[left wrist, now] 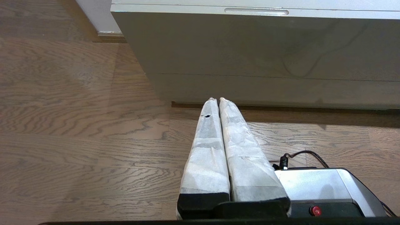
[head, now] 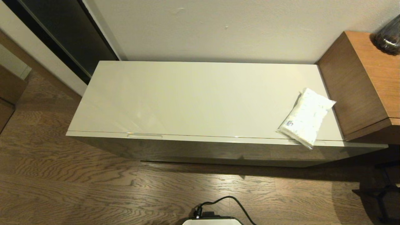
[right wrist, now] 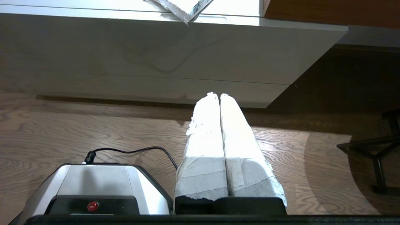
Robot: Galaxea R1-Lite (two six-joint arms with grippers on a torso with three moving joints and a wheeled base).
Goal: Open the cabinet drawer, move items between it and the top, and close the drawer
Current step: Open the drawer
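Observation:
The white tissue pack (head: pixel 305 117) in clear wrap lies on the cream top (head: pixel 193 97) near its right front corner, one corner (right wrist: pixel 184 9) hanging over the edge. The cabinet drawer (head: pixel 200 147) is shut under the top; its glossy front (left wrist: pixel 265 43) shows a recessed slot (left wrist: pixel 256 12). The slipper is out of view. My left gripper (left wrist: pixel 216 99) hangs low over the floor before the cabinet's left part, shut and empty. My right gripper (right wrist: pixel 216 94) hangs low before the right part, also shut and empty. Neither shows in the head view.
A brown wooden side cabinet (head: pixel 359 84) abuts the top's right end, with a dark glass object (head: pixel 389 36) on it. My base (head: pixel 212 220) and its black cable (head: pixel 231 201) stand on the wood floor. A black stand's legs (right wrist: pixel 375 153) sit on the right.

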